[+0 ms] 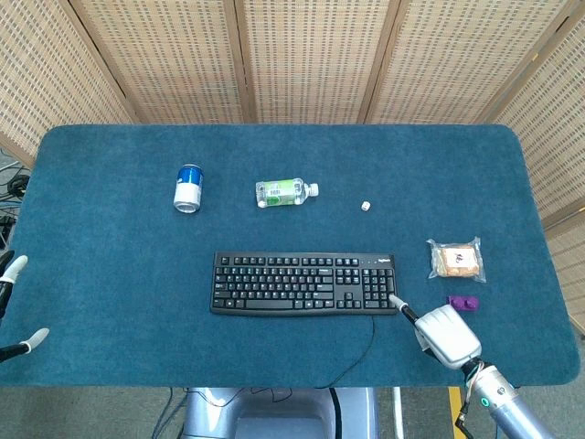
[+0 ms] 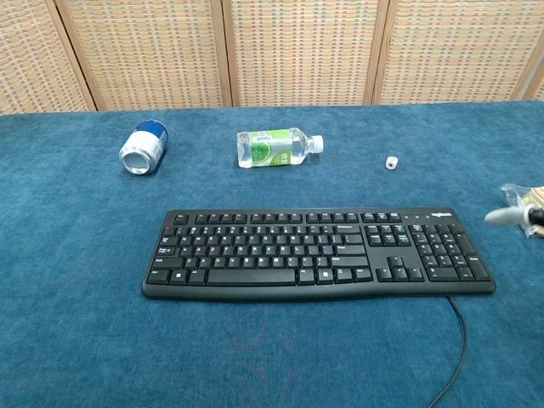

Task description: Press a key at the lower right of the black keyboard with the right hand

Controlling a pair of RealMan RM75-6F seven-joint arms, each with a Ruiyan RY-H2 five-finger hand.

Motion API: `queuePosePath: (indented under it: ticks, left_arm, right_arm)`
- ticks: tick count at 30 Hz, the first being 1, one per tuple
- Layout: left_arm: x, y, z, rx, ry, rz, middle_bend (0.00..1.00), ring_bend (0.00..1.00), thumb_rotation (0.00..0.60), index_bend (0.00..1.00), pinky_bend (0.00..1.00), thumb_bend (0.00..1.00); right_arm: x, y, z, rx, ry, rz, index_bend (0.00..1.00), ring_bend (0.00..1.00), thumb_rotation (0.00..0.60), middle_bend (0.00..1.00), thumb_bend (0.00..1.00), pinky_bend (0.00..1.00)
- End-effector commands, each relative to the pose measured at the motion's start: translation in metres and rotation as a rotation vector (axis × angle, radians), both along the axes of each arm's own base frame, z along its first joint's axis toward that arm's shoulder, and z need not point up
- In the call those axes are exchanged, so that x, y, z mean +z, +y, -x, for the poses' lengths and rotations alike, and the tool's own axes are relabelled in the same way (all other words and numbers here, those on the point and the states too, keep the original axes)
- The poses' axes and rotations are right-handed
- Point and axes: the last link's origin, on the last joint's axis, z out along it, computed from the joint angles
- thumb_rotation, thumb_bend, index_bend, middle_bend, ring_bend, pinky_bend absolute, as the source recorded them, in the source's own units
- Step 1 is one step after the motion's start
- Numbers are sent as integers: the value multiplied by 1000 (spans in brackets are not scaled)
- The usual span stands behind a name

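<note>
The black keyboard [image 1: 304,283] [image 2: 319,252] lies flat in the middle of the blue table. My right hand [image 1: 446,334] hovers at its lower right, back up, with one finger stretched out. In the head view that fingertip [image 1: 398,300] sits at the keyboard's lower right corner. In the chest view the fingertip [image 2: 501,217] shows at the right edge, just right of the number pad and above the table. I cannot tell whether it touches a key. The hand holds nothing. My left hand [image 1: 7,285] is at the table's left edge, fingers apart and empty.
A blue can [image 1: 187,187] and a green-labelled bottle [image 1: 283,192] lie on their sides behind the keyboard, with a small die [image 1: 365,207] to their right. A snack bag [image 1: 455,261] and a purple block [image 1: 462,302] lie right of the keyboard. The keyboard cable [image 1: 366,352] trails to the front edge.
</note>
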Motion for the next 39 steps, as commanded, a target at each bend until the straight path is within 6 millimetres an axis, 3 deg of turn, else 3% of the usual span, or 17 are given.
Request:
queuePosePath:
  ticks: [1, 12, 39]
  left_arm:
    - [1, 0, 0, 1, -2, 0, 0, 0, 600, 0, 0, 0]
    - [0, 0, 1, 7, 2, 2, 0, 0, 600, 0, 0, 0]
    - [-2, 2, 1, 17, 6, 13, 0, 0, 600, 0, 0, 0]
  right_arm:
    - [-13, 1, -1, -3, 33, -24, 31, 956, 600, 929, 1000, 1000]
    - [-42, 0, -1, -21, 99, -58, 40, 957, 600, 930, 1000, 1000]
    - [-60, -11, 0, -75, 127, -54, 61, 957, 600, 930, 1000, 1000]
